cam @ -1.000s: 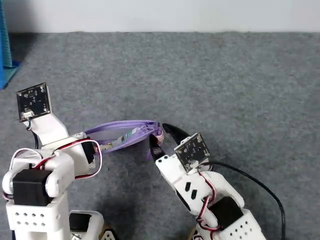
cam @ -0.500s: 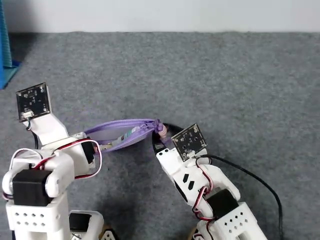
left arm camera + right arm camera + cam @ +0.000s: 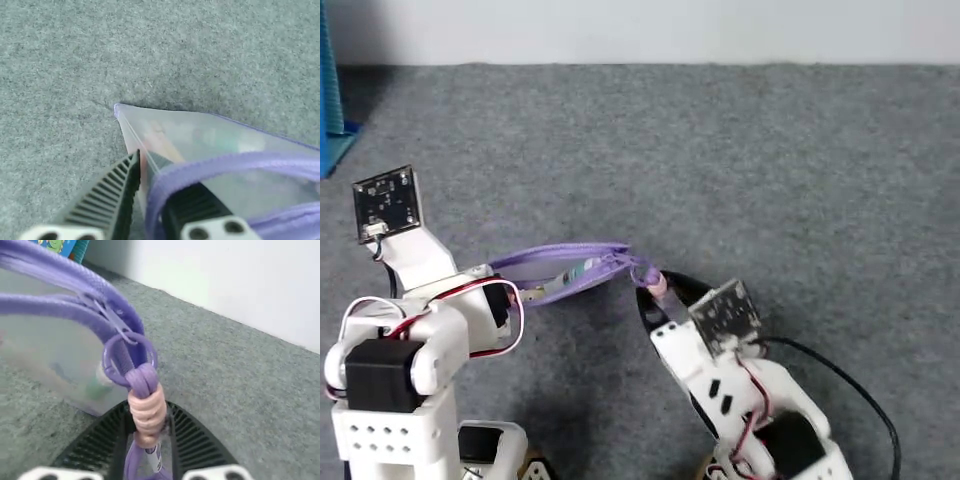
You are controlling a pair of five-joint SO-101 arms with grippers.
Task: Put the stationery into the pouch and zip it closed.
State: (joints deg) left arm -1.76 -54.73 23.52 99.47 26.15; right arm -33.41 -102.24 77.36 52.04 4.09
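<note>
A clear pouch with a purple zipper [image 3: 565, 265] hangs on edge above the grey carpet, with stationery inside showing through its wall [image 3: 200, 137]. My left gripper [image 3: 150, 195] is shut on the pouch's end, one finger on each side of the purple edge. My right gripper [image 3: 145, 440] is shut on the pink and purple zip pull cord [image 3: 145, 407], which hangs from the zipper slider [image 3: 117, 325]. In the high view the pull cord [image 3: 656, 281] is stretched out past the pouch's right end toward the right gripper [image 3: 665, 300]. The zipper [image 3: 60, 285] still gapes along most of its length.
Grey carpet [image 3: 770, 160] covers the table up to a white wall at the back. A blue object [image 3: 332, 90] stands at the far left edge. The right arm's black cable [image 3: 840, 380] trails at the front right.
My right gripper has pulled the zip pull to the right and toward the front, drawing the cord taut. The left arm and the pouch's held end have stayed put.
</note>
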